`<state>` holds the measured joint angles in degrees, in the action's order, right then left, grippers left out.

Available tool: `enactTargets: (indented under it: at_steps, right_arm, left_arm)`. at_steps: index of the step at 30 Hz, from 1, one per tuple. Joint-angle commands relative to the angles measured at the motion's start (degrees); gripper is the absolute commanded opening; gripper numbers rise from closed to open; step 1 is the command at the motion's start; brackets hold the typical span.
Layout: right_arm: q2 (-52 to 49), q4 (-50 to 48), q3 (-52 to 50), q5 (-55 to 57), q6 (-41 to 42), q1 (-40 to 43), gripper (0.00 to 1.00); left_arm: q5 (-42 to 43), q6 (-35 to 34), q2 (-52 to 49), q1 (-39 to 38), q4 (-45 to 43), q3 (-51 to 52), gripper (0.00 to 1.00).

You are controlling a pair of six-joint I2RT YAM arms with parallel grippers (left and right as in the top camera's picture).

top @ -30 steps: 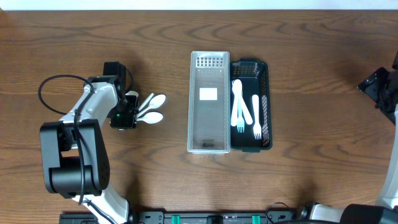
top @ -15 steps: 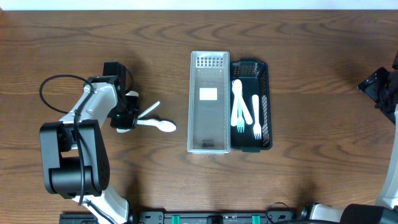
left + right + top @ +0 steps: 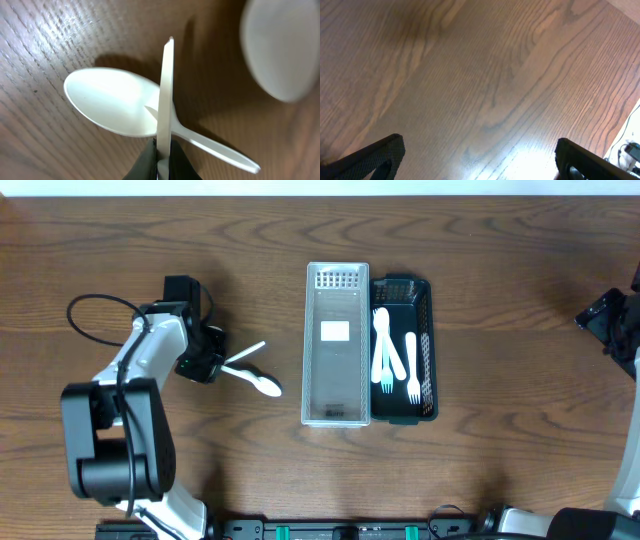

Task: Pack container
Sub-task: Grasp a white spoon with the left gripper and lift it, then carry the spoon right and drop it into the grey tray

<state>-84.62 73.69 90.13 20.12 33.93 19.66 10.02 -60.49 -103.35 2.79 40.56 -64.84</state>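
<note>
Spoon (image 3: 110, 102) lies under 1 white utensil (image 3: 165, 90) clamped in left gripper (image 3: 162, 162); right gripper (image 3: 480, 155) spread wide.

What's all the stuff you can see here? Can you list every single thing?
Table: one, brown wood, under everything.
Clear box: one, see-through with a white label, in the middle, nothing inside.
Basket: one, dark, beside the clear box on its right.
Basket cutlery: about three, white, lying in the basket; two show fork prongs.
Spoon: one, white, on the table between the left arm and the clear box.
Held utensil: one, white, seen edge-on, kind unclear.
Cable: one, black, looped by the left arm.
Left arm: one, white and black, jaws shut on the held utensil.
Right arm: one, white and black, at the right edge, jaws open over bare table.
</note>
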Motion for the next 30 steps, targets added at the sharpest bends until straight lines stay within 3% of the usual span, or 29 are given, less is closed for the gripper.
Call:
enactTargets:
  at_steps: [1,5,9,14,17,20,24,30]
  right_arm:
    - [-0.04,0.04,-0.22,0.39,0.74,0.42,0.99]
    - [-0.04,0.04,-0.22,0.39,0.74,0.42,0.99]
    - [-0.04,0.04,-0.22,0.39,0.74,0.42,0.99]
    - [-0.04,0.04,-0.22,0.39,0.74,0.42,0.99]
    - [-0.04,0.04,-0.22,0.39,0.74,0.42,0.99]
    - [-0.04,0.04,-0.22,0.39,0.74,0.42,0.99]
    - [-0.04,0.04,-0.22,0.39,0.74,0.42,0.99]
    - [-0.04,0.04,-0.22,0.39,0.74,0.42,0.99]
  left_arm:
    - [-0.15,4.35,4.15,-0.07,0.83,-0.76,0.06]
    - [-0.15,6.01,5.81,-0.07,1.77,-0.76,0.06]
    - [-0.11,12.57,6.34,-0.11,1.77,-0.76,0.06]
    - [1.38,25.77,7.65,-0.96,1.53,-0.79,0.06]
    - [7.15,36.59,10.38,-2.1,0.22,-1.29,0.06]
    - [8.44,42.49,14.4,-4.26,0.31,-2.75,0.06]
    - [8.39,46.6,20.26,-9.84,0.0,-4.31,0.06]
    - [8.39,47.23,22.99,-19.47,-1.64,-4.35,0.06]
